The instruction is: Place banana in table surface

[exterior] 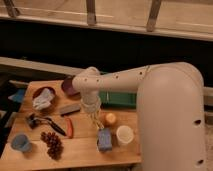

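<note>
My gripper [94, 121] hangs from the white arm and points down over the middle of the wooden table surface [80, 150]. It is opening, with nothing in it. The round orange fruit [110, 118] lies right beside the gripper on its right. The blue sponge [104, 140] lies just below it in the picture. The gripper's fingers reach down below the wrist.
A green tray [118, 98] lies behind the gripper. A red-orange vegetable [70, 127], a black tool [46, 122], dark grapes [52, 143] and a blue cup [20, 142] lie to the left. Also here are a white cup [124, 135], a bowl with cloth [42, 98], a dark red bowl [67, 85] and a grey block [70, 108].
</note>
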Controlling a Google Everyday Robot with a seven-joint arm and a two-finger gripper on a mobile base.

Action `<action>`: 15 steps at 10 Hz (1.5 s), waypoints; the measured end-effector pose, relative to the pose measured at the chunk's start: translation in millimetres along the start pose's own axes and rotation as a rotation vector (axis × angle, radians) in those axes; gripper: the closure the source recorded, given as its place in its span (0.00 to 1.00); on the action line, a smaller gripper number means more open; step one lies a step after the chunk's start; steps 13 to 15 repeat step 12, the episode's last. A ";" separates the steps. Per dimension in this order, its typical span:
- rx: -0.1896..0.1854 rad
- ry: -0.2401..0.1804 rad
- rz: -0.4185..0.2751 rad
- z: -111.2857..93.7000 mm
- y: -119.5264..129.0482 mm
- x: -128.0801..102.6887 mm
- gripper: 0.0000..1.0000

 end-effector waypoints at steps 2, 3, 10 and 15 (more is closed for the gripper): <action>-0.020 -0.019 0.009 7.2 2.7 -8.0 0.33; -0.028 -0.029 0.018 7.5 1.9 -10.7 0.23; -0.056 -0.094 0.018 3.9 10.5 -20.0 0.20; -0.057 -0.096 0.015 3.8 12.7 -21.4 0.20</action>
